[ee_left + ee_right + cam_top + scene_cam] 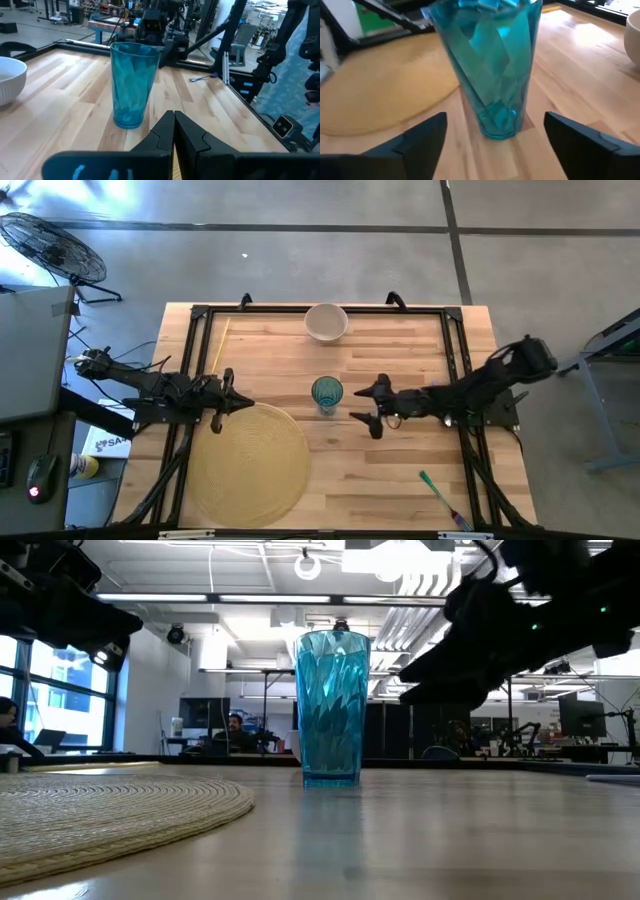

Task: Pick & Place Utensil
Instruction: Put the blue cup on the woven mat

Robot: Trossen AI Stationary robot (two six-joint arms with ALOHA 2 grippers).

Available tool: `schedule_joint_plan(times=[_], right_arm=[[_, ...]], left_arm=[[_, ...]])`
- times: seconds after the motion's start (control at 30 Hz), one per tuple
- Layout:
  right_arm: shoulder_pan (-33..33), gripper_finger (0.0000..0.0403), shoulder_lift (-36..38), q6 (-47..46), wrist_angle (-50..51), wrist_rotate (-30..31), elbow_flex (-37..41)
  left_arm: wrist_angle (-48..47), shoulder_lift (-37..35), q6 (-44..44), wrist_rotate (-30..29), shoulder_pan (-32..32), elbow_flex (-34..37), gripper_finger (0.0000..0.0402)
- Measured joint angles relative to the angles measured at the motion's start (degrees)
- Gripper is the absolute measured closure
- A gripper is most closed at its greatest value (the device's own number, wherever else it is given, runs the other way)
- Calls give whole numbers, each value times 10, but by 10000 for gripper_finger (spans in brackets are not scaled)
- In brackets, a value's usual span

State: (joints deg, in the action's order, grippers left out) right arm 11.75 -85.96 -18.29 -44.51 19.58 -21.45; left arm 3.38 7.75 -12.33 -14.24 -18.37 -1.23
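A green-handled utensil [438, 496] lies flat on the table near the front right edge. A clear blue cup [327, 394] stands upright at the table's middle and also shows in the right wrist view [487, 65]. My right gripper [362, 406] is open just to the right of the cup, its fingers [420, 137] pointing at the cup's base without touching it. My left gripper [238, 403] is shut and empty at the far edge of a round woven placemat [250, 465], left of the cup.
A white bowl [326, 321] stands at the far middle of the table. A black frame [455, 360] runs along the table's edges. Bare wood lies between the cup and the utensil.
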Motion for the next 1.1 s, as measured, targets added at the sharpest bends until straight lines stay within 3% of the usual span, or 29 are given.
schedule_joint_plan(times=[0.3,0.8,1.1], right_arm=[[-23,6,-110,26,-1,-17,-58],[-29,5,-207,96,-9,-2,-165],[-47,11,-287,98,-139,-7,-192]], left_arm=[[1,0,-6,-2,0,0,401],[-1,0,-11,-19,0,0,401],[-6,0,-11,-20,0,0,401]])
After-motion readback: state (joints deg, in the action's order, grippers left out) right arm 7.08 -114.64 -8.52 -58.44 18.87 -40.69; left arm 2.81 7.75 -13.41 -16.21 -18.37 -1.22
